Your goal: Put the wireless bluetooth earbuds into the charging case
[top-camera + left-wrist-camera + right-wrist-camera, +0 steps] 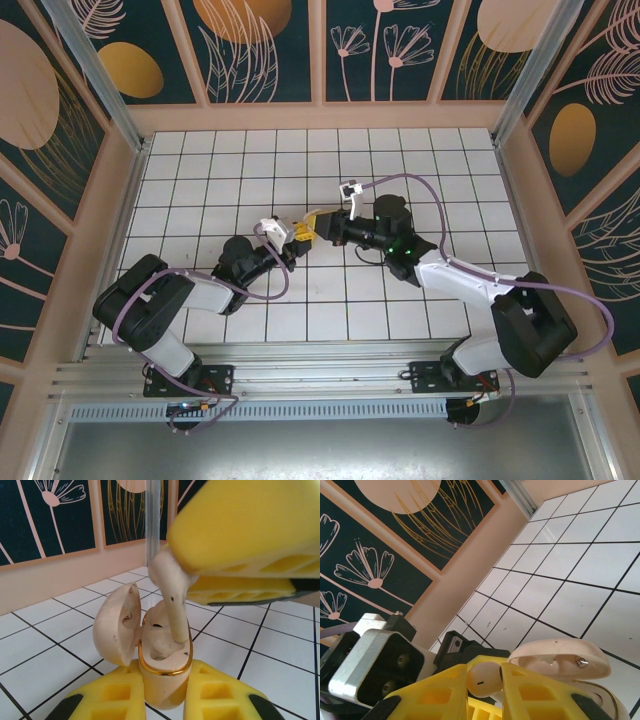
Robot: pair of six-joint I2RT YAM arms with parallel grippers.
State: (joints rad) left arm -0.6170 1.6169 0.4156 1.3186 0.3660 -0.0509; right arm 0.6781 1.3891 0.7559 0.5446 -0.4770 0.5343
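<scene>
Earbud [172, 597], pale beige, pinched in closed right hand [486, 676], long stem pointing down, tip at the socket mouth of the open charging case [155, 650]; contact not clear. Case clamped upright in closed left hand [162, 685], over the middle of the worktop [250, 170], just left of the right hand. Lid [117, 625] swung aside, clear of the stem. Likely calls for a short drop along the stem. Gold rim [189, 652] close; little room around the stem.

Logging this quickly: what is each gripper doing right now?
Left gripper: closed, holding the case.
Right gripper: closed, holding an earbud.
</scene>
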